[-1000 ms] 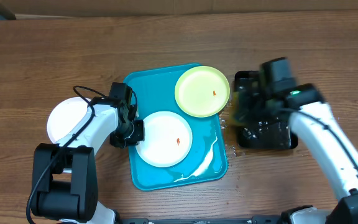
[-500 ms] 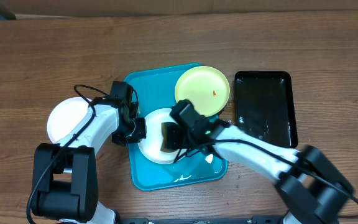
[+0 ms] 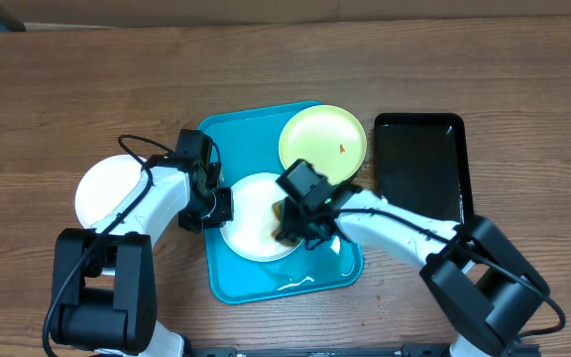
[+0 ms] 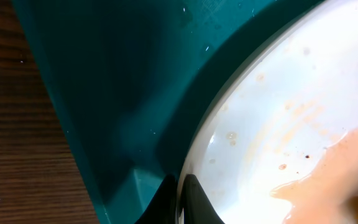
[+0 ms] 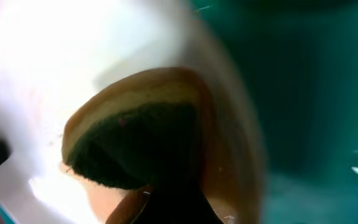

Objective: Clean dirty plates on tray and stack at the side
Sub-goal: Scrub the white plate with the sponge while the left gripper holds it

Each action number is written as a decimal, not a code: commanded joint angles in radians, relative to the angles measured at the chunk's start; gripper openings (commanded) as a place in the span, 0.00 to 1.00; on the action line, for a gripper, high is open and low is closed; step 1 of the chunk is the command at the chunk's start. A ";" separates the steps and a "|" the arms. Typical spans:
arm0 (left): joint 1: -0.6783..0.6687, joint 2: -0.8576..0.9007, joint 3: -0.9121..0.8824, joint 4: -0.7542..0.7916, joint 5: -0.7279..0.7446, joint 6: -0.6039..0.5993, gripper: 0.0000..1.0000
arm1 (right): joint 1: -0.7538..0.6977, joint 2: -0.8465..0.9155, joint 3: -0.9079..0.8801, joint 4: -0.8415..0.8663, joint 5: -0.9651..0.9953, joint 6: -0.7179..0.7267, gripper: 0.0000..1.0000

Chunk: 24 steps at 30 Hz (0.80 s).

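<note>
The turquoise tray (image 3: pixel 228 283) lies mid-table. A white plate (image 3: pixel 248 220) sits in it, and the lime-green plate (image 3: pixel 322 146) with an orange speck rests on its far right corner. Another white plate (image 3: pixel 102 193) lies on the table to the left. My left gripper (image 3: pixel 216 210) is shut on the tray plate's left rim (image 4: pixel 180 198); the left wrist view shows an orange smear on that plate (image 4: pixel 272 106). My right gripper (image 3: pixel 293 220) is shut on a yellow-green sponge (image 5: pixel 135 134) and presses it on the white plate (image 5: pixel 55 56).
A black rectangular tray (image 3: pixel 419 169), wet and glossy, lies right of the turquoise tray. Water pools in the turquoise tray's near right corner (image 3: pixel 325 263). Wooden table all around; a cardboard edge runs along the back.
My right arm swung from the black tray to the white plate on the turquoise tray, carrying the sponge, and now rubs its right side. The left arm has not moved.
</note>
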 commanded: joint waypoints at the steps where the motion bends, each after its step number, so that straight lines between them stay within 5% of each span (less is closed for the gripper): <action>1: -0.006 0.023 -0.030 0.006 -0.080 -0.018 0.04 | -0.059 0.031 -0.006 -0.097 0.145 0.045 0.04; 9: -0.006 0.023 -0.030 0.007 -0.082 -0.022 0.04 | -0.061 0.013 0.139 -0.323 0.291 -0.040 0.04; 24: -0.006 0.023 -0.030 0.001 -0.081 -0.022 0.04 | -0.143 -0.209 0.195 -0.413 0.275 -0.175 0.04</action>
